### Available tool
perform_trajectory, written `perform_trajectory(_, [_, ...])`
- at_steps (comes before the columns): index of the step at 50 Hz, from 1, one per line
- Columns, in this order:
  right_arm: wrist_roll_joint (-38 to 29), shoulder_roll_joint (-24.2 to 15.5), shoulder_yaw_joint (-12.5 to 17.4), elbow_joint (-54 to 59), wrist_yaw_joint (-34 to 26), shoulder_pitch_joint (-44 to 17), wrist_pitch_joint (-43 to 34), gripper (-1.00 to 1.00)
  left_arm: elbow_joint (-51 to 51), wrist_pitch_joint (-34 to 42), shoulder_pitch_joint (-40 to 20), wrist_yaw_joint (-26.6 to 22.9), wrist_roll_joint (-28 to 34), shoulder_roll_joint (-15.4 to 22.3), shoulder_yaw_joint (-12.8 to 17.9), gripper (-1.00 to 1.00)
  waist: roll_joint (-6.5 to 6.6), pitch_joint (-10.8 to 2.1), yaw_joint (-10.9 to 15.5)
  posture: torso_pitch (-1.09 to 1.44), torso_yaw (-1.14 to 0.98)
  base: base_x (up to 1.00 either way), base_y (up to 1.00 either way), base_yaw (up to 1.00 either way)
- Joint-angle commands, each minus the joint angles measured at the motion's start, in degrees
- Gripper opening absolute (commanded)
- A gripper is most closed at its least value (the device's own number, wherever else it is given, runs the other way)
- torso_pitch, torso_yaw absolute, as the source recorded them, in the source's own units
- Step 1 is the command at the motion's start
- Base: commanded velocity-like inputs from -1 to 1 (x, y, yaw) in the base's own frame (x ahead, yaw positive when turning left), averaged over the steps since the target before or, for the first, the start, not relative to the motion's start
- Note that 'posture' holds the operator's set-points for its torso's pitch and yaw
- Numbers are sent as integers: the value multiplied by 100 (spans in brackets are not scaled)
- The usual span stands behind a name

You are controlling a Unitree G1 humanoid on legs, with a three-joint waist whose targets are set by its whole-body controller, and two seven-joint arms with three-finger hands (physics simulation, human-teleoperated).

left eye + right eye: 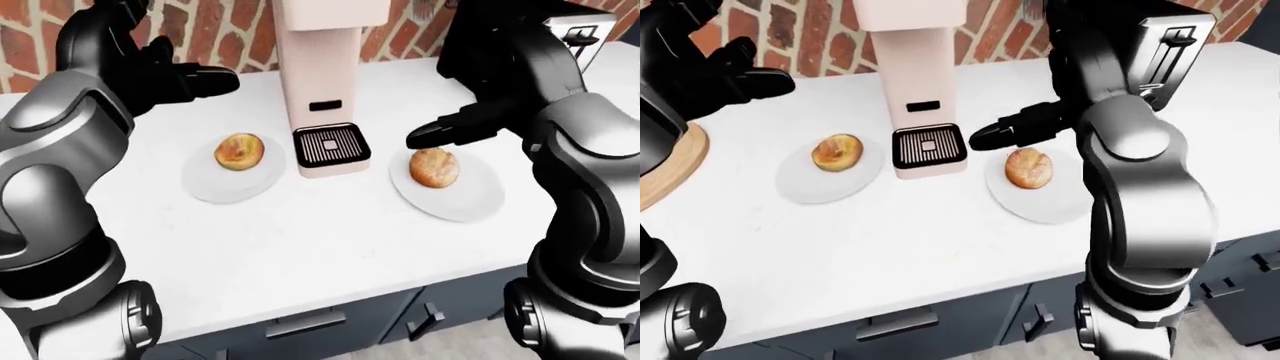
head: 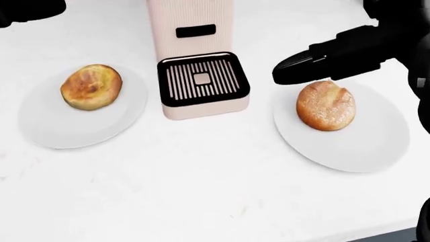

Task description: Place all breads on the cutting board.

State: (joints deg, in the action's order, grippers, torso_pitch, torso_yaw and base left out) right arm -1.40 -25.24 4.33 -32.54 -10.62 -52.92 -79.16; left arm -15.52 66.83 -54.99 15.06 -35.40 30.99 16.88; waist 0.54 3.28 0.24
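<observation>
White stone tabletop carries two white plates, one on each side of a pale pink coffee machine that stands against the brick wall edge. The left plate holds a golden-brown bread roll; the right plate holds a paler, crusty bread roll lying toward that plate's upper left. The right hand hangs just above the upper edge of the crusty roll, its black fingers extended toward the machine's drip grille and held together, closed on nothing; contact with the roll cannot be confirmed. The left hand is raised above the tabletop near the wall edge, well apart from the left plate, fingers extended and holding nothing. In the right-eye view, a round wooden cutting board shows partly at the tabletop's left end, beyond the left plate, with no bread on its visible part. A dark toaster stands at the tabletop's far right corner. Dark cabinet fronts run below the near edge.
</observation>
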Motion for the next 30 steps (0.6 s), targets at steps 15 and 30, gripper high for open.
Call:
perform_trajectory(15, [-1035,-473,6,-558,-1589,561,-66,95,-142,-154,-188,52,-36,51,33,100,42,-151,-47,0,0,0,0,0])
perform_trajectory(30, [-2176,-55,-207,-420,-2384,916,402,37,-138,-183,-178,62,-54,45,29,100,60,-148,-60,0,0,0,0,0])
